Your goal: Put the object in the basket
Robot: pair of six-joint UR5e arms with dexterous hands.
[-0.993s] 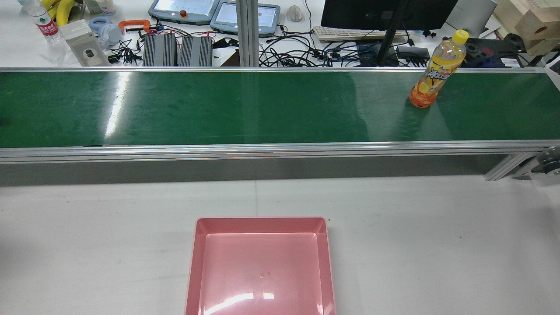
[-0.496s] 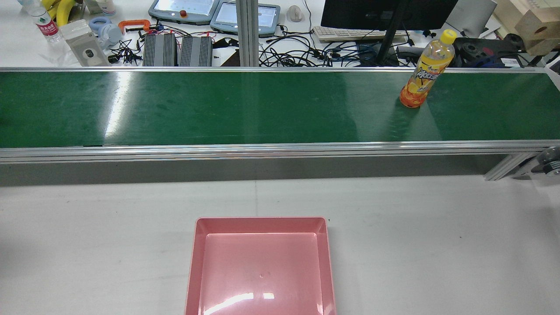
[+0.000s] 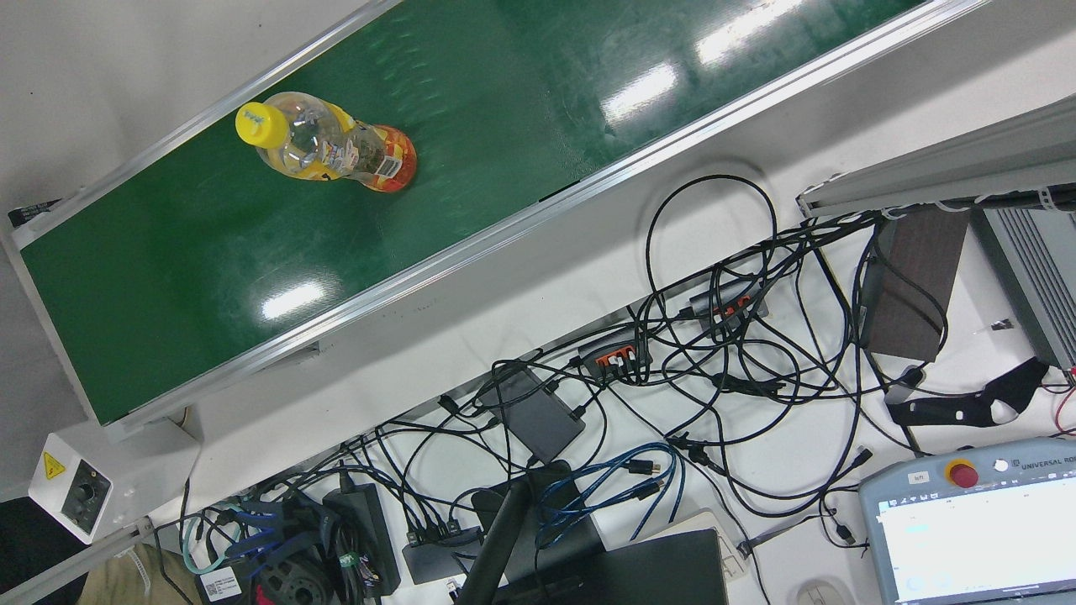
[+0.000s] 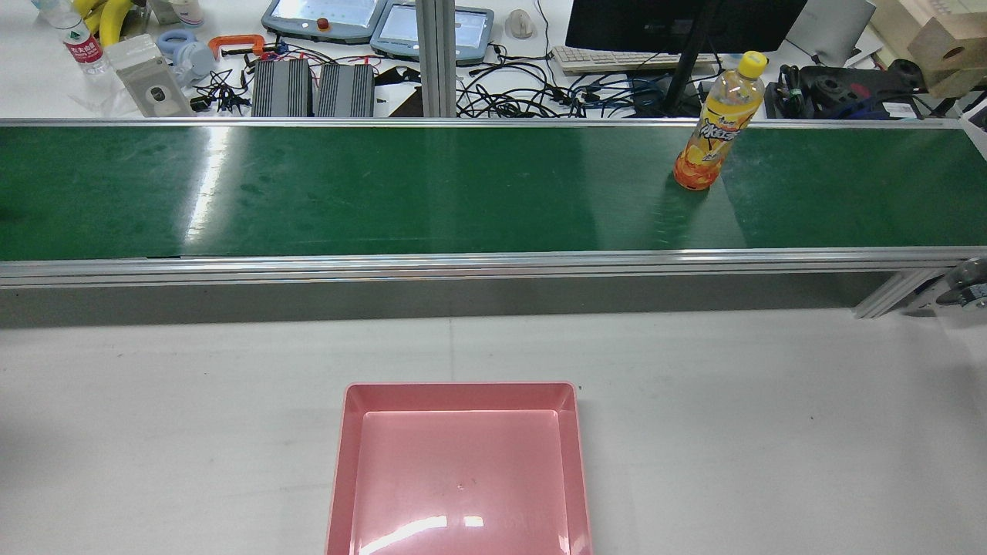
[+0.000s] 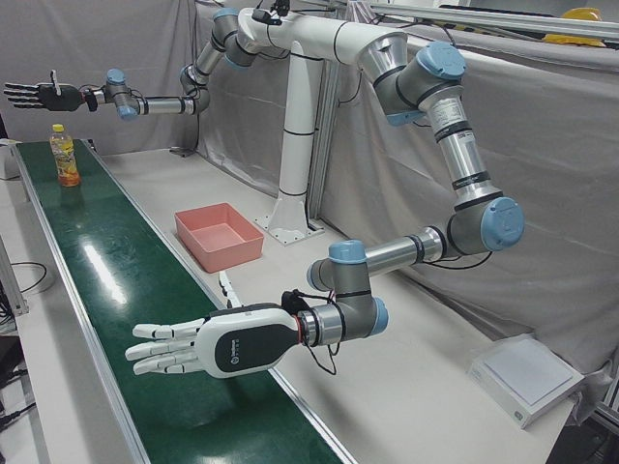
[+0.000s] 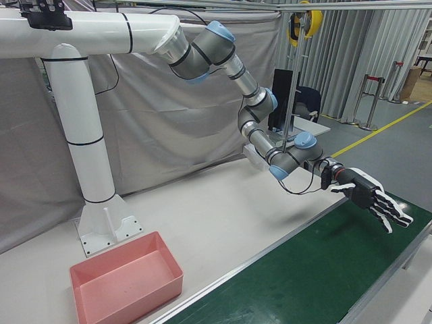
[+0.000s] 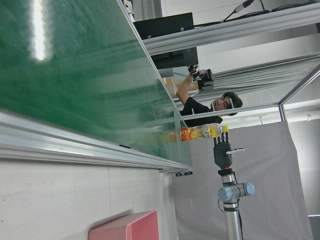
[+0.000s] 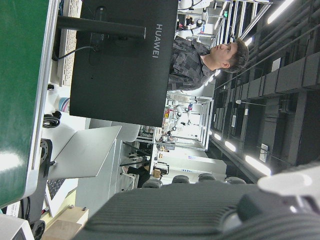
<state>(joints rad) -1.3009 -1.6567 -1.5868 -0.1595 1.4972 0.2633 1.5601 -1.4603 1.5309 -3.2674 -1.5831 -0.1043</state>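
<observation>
bottle (image 4: 717, 123) is standing upright on the green belt (image 4: 385, 193), well apart from the pink basket (image 4: 339, 462). both hands are hovering with fingers spread, holding nothing: right hand (image 5: 39, 94) near the bottle, left hand (image 5: 208, 346) far down the belt. risk: a sideways knock is likely tipping this tall bottle.

Yellow-capped orange drink bottle (image 4: 715, 123) upright on belt; pink basket (image 4: 459, 466) empty

We see a glossy dark green conveyor belt (image 4: 385, 193) edged in silver metal, and on it a clear bottle (image 4: 717, 122) with a yellow cap, a yellow and orange label and an orange base. The basket (image 4: 459, 470) is plain salmon pink on a pale grey table (image 4: 771, 432). The left hand (image 5: 218, 346) is white with a black back, the right hand (image 6: 373, 198) black with dark fingers.
</observation>
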